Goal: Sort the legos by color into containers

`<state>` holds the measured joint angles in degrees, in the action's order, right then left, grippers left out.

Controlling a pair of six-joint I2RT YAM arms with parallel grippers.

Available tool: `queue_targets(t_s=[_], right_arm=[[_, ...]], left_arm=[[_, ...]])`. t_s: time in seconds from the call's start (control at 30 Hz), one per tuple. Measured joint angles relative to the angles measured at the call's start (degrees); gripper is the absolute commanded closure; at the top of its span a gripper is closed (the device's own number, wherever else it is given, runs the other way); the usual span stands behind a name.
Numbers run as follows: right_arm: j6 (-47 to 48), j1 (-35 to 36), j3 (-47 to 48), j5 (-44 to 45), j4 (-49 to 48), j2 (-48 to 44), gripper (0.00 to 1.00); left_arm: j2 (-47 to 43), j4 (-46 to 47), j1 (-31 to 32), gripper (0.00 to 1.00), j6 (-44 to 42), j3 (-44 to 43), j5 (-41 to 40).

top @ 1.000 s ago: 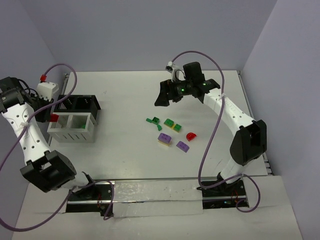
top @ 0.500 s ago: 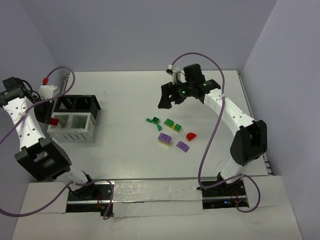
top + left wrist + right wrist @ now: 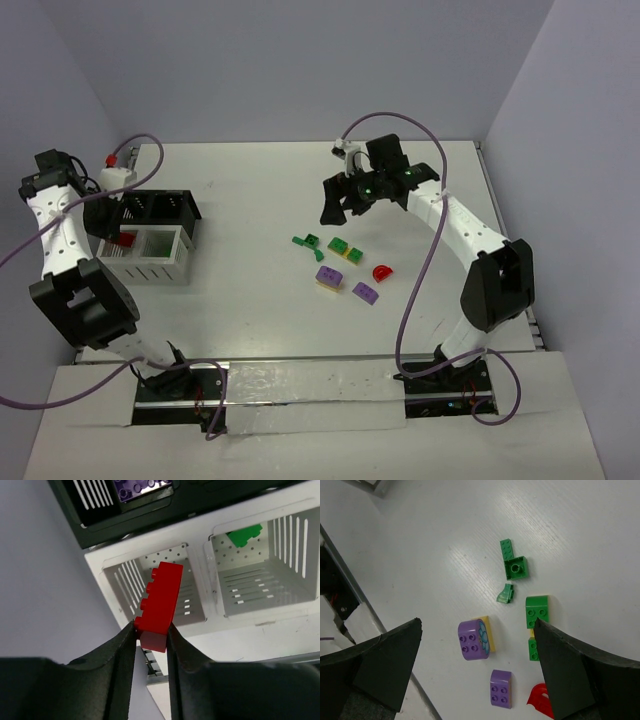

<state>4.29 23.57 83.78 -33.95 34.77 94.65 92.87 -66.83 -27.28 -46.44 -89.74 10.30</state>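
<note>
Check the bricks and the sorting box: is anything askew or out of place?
The red brick sits tilted in the left gripper, pinched only at its lower end, over the white box. On the table, a purple brick is stuck to a yellow one, so two colours are joined.

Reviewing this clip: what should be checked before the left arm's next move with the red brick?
1. red brick pinched in left gripper: ok.
2. Brick over a compartment of the white box: ok.
3. That compartment free of other colours: cannot tell, the brick hides part of its floor.
4. Colours kept apart, green brick in the neighbouring compartment, purple brick in the black container: ok.
5. right gripper open over the loose bricks, away from the box: ok.
</note>
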Motion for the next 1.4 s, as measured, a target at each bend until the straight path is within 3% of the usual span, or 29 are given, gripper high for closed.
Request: queue_targets(t_s=[0.03,0.1,0.33,0.67,0.97,1.13,1.27,1.4], right_arm=[[0.26,0.00,-0.18,0.17,0.10,0.00,0.00],[0.81,0.00,-0.65,0.47,0.37,0.00,0.00],[3.70,0.00,-2.68,3.90,1.40,-1.22,0.01],[12.43,-0.19,-11.51,17.16,5.62,-6.88,0.20],[12.65,-1.87,-16.98,25.90,8.59,-5.55,0.21],[10.04,-2.94,-17.94,26.34,8.55,-5.28,0.27],[7.67,-4.51,-19.60,26.16,8.26,-4.74,0.26],[5.64,-4.98,-21.96,26.16,8.25,-2.65,0.20]], left_arm=[[0.19,0.07,0.17,0.47,0.20,0.05,-0.08],[0.61,0.31,0.25,0.40,0.59,0.05,-0.17],[2.00,-0.76,0.67,0.28,1.29,-2.95,0.48],[-1.36,-2.38,8.61,0.27,0.03,-10.68,6.34],[-8.89,0.76,18.13,0.30,4.02,-6.75,12.01],[-11.53,6.01,24.17,0.32,9.99,-1.27,12.37],[-12.21,10.32,32.64,0.32,14.52,3.00,12.68],[-12.21,12.55,33.68,0.32,17.54,3.52,12.90]])
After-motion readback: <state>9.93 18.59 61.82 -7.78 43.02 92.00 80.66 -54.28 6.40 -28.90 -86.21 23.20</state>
